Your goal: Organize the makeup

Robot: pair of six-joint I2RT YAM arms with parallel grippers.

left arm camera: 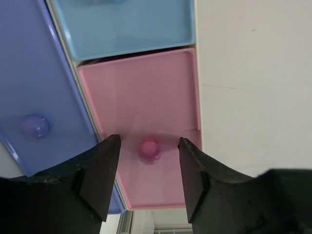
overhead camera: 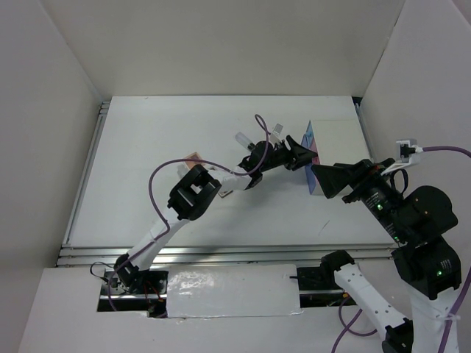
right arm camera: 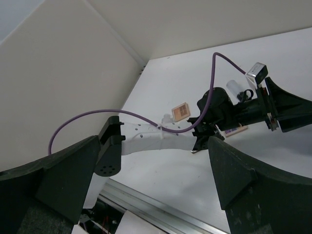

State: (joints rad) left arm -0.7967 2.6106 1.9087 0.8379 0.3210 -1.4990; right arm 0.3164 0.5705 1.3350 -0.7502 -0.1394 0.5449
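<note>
The makeup lies on the white table behind my left arm. A pinkish-brown palette [overhead camera: 195,157] [right arm camera: 181,111] sits left of the arm, and a second palette [right arm camera: 236,130] lies partly under the wrist. Two small clear bottles [overhead camera: 243,137] [overhead camera: 276,131] stand behind the arm. My left gripper [overhead camera: 300,156] [left arm camera: 148,146] is at the front of the drawer box [overhead camera: 315,147]. Its jaws are open on either side of the pink drawer's knob [left arm camera: 149,150], with a gap on both sides. My right gripper [overhead camera: 325,182] [right arm camera: 152,161] hangs open and empty high above the table.
The box's front shows a pink drawer [left arm camera: 141,92], a light blue drawer [left arm camera: 122,24] above it and a purple-blue drawer [left arm camera: 29,87] with its own knob [left arm camera: 34,126]. White walls enclose the table on three sides. A metal rail [overhead camera: 221,254] runs along the near edge.
</note>
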